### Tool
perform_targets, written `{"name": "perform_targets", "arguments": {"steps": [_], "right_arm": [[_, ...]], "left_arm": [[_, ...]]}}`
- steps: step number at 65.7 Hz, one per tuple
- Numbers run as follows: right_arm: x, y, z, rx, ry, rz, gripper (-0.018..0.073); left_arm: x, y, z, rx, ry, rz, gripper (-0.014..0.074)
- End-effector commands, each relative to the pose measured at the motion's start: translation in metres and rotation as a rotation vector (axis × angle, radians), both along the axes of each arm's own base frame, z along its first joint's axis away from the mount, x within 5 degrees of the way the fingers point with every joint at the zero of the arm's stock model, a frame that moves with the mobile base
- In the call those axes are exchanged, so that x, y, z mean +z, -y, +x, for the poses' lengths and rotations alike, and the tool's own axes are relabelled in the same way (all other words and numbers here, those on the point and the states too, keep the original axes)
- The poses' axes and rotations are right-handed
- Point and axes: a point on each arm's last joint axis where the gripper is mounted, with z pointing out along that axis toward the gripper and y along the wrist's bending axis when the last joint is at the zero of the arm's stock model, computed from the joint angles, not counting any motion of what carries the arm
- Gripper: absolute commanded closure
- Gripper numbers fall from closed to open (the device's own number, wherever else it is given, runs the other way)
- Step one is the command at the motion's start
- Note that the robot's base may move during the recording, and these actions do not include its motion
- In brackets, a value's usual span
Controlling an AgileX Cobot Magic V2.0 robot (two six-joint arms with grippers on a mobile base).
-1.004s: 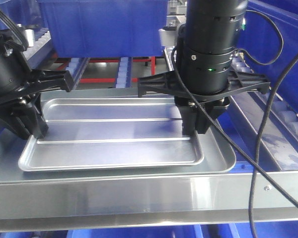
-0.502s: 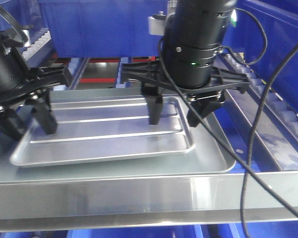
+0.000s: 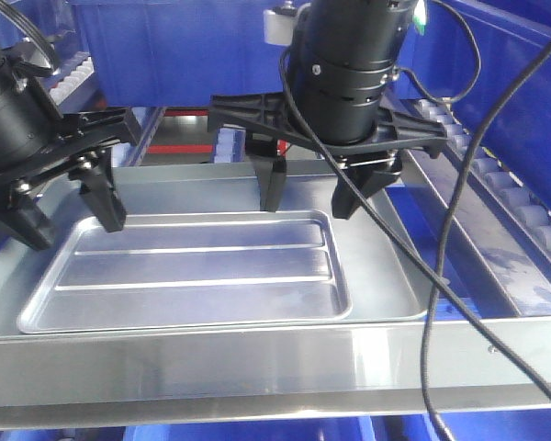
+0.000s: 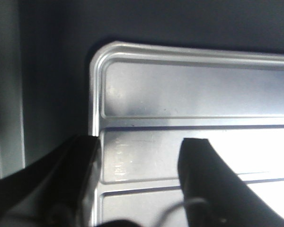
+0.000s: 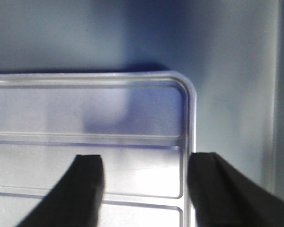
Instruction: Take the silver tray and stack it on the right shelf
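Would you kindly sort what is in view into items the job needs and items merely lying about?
Needed:
silver tray
right shelf
left gripper
right gripper
larger smooth tray

Lying about:
blue bin
black cable

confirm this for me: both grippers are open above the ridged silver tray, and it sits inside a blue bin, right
Not quite. The silver tray sits inside the larger silver tray, not a blue bin; the front-facing view shows this. Both the left gripper and right gripper are indeed open above it.
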Motion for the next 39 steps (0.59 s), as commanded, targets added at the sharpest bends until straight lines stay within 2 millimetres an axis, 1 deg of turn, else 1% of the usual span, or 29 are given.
{"name": "perform_targets", "arguments": {"steps": [1,4,5,6,7,8,10,15,22,28,30,36,39], "right_arm": [[0.043,0.003,0.0,0.016,0.123,0.05,0.023],[0.046,0.005,-0.001,0.017,0.133,0.047,0.0366],[0.048,0.005,-0.002,0.019,0.138,0.046,0.0438],[0.048,0.005,-0.001,0.02,0.142,0.043,0.0485],[0.049,0.006,-0.001,0.023,0.148,0.04,0.0525],[0.049,0.006,-0.001,0.025,0.153,0.039,0.0529],[0.05,0.005,-0.001,0.027,0.16,0.043,0.0496],[0.049,0.006,0.003,0.03,0.175,0.042,0.0463],[0.047,0.007,0.005,0.027,0.178,0.039,0.0464],[0.052,0.011,0.001,0.019,0.17,0.028,0.0515],[0.054,0.011,0.0,0.021,0.172,0.03,0.0512],[0.062,0.009,-0.006,0.057,0.224,0.047,0.0508],[0.067,0.008,-0.01,0.102,0.282,0.05,0.0508]], "left_arm": [[0.026,0.0,0.005,-0.018,0.093,-0.005,0.0502],[0.03,0.0,0.005,-0.023,0.077,0.005,0.0631],[0.031,0.0,0.006,-0.024,0.075,0.005,0.0667],[0.032,0.0,0.006,-0.024,0.076,0.005,0.0701],[0.033,0.0,0.006,-0.025,0.078,0.005,0.0715],[0.033,0.0,0.007,-0.027,0.082,0.008,0.0701],[0.035,0.001,0.008,-0.026,0.094,0.003,0.0674],[0.038,0.002,0.011,-0.021,0.135,-0.013,0.068],[0.043,0.003,0.014,-0.022,0.154,-0.018,0.069],[0.046,0.002,0.013,-0.022,0.156,-0.02,0.069],[0.048,0.002,0.012,-0.021,0.162,-0.024,0.069],[0.052,0.0,0.006,-0.019,0.192,-0.038,0.069],[0.054,-0.003,0.001,-0.015,0.228,-0.052,0.0689]]}}
